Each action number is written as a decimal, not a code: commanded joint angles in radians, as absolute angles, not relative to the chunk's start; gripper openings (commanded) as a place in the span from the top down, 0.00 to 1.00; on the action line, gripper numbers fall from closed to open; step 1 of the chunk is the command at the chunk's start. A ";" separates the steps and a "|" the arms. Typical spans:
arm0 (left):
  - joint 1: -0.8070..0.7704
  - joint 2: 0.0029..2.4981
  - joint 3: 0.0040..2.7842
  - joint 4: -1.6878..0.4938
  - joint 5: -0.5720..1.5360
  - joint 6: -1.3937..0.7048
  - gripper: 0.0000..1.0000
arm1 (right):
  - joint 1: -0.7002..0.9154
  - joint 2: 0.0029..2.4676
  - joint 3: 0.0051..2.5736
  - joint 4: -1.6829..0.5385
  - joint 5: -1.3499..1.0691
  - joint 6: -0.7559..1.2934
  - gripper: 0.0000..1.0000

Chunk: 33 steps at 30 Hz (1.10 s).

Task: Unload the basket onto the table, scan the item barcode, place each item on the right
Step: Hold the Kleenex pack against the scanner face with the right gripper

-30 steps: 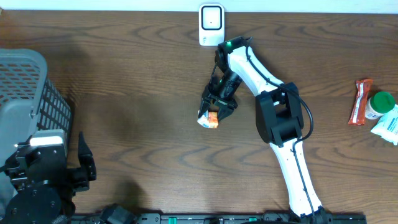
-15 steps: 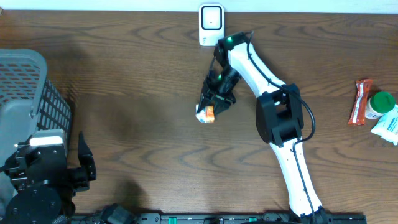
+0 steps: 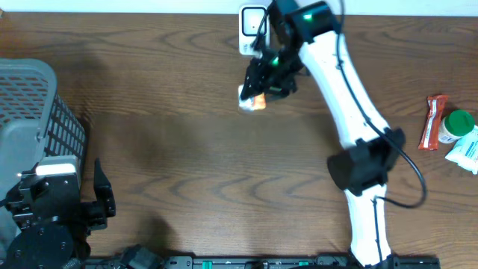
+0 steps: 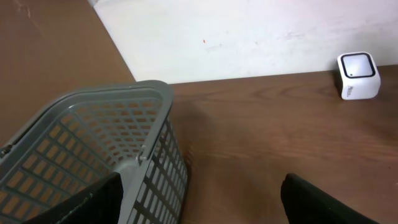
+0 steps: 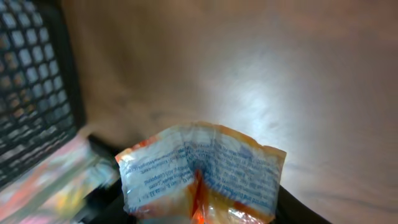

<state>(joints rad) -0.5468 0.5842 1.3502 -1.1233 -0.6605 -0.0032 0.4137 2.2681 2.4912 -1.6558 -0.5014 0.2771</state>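
While the right gripper (image 3: 261,81) clamps a crinkled orange-white snack packet (image 3: 252,99) (print facing wrist cam), it hangs near the white scanner (image 3: 252,22). Bottom-left, the left gripper (image 4: 200,186) gapes wide w/ nothing in it, beside the grey basket (image 4: 93,124).

Dark wood-grain table (image 3: 172,149), smooth, faintly sheened; grey matt plastic basket (image 4: 74,143); white glossy plastic scanner (image 4: 359,74); crinkled shiny film snack packet (image 5: 199,171).

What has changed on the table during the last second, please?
The right gripper, holding the packet, carried it from mid-table toward the scanner at the far edge. The left gripper, the basket and the items at the right edge stayed put.
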 commanded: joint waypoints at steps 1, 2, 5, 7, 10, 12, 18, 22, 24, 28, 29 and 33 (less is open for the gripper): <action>-0.546 0.577 1.352 -1.126 -0.666 -0.005 0.18 | 0.421 2.208 2.504 -1.610 -0.257 0.277 0.57; -0.546 0.577 1.352 -1.126 -0.666 -0.005 0.18 | 0.421 2.198 2.504 -1.593 -0.221 0.282 0.57; -0.546 0.577 1.352 -1.126 -0.666 -0.005 0.18 | 0.421 2.190 2.504 -1.542 -0.158 0.284 0.57; -0.546 0.577 1.352 -1.126 -0.666 -0.005 0.18 | 0.421 2.191 2.504 -1.507 -0.144 0.283 0.57; -0.546 0.577 1.352 -1.126 -0.666 -0.005 0.18 | 0.421 2.192 2.504 -1.441 -0.097 0.283 0.57; -0.546 0.577 1.352 -1.126 -0.666 -0.005 0.18 | 0.426 2.193 2.504 -1.385 -0.039 0.283 0.57; -0.546 0.577 1.352 -1.126 -0.666 -0.005 0.18 | 0.440 2.196 2.491 -1.193 0.130 0.283 0.53; -0.546 0.577 1.352 -1.126 -0.666 -0.005 0.18 | 0.440 2.196 2.442 -1.039 0.168 0.271 0.53; -0.546 0.577 1.352 -1.126 -0.666 -0.005 0.18 | 0.440 2.196 2.409 -0.959 0.168 0.241 0.53; -0.546 0.577 1.352 -1.126 -0.666 -0.005 0.18 | 0.439 2.196 2.330 -0.797 0.184 0.223 0.51; -0.546 0.577 1.352 -1.126 -0.666 -0.005 0.18 | 0.439 2.196 2.308 -0.758 0.197 0.223 0.50; -0.546 0.577 1.352 -1.126 -0.666 -0.005 0.18 | 0.440 2.203 2.236 -0.606 0.220 0.204 0.47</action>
